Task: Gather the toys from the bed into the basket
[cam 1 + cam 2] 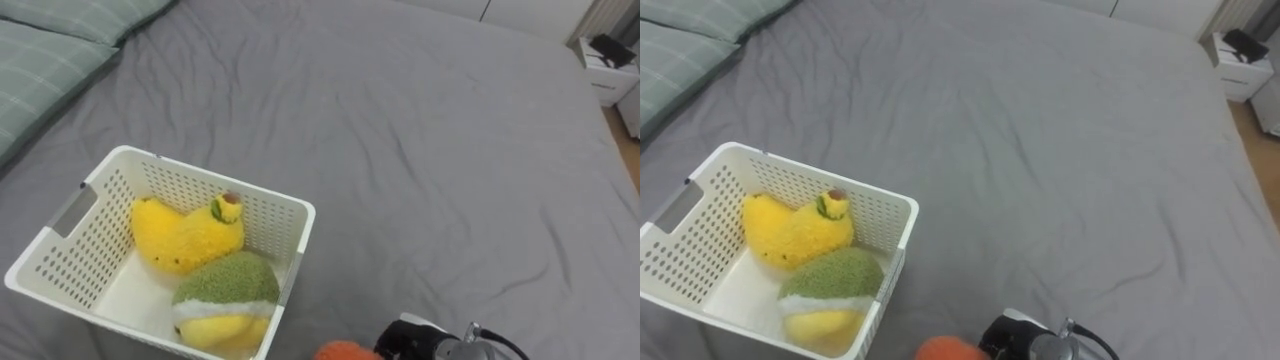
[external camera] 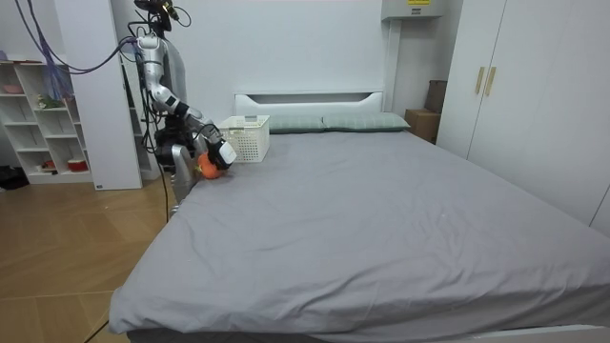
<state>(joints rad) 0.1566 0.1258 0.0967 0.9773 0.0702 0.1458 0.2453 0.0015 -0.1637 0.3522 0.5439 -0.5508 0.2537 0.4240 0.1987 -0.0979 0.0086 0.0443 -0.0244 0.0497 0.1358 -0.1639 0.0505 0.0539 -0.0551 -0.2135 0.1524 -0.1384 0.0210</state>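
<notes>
A white perforated basket (image 1: 262, 196) stands on the grey bed at the lower left. In it lie a yellow plush toy (image 1: 185, 238) and a round green and yellow plush toy (image 1: 225, 295). An orange plush toy (image 1: 345, 351) shows at the bottom edge, just right of the basket's near corner. My right hand (image 1: 410, 340) comes in from the lower right and is closed on it. In the room view I stand at the bedside by the basket (image 2: 246, 138), with the right hand (image 2: 221, 152) holding the orange toy (image 2: 206, 165) over the bed's edge.
Green checked pillows (image 1: 50, 60) lie at the upper left by the headboard. A white nightstand (image 1: 608, 65) stands beyond the bed's far right corner. The wide grey sheet (image 1: 420, 150) stretches to the right of the basket. A white shelf unit (image 2: 43, 124) stands behind me.
</notes>
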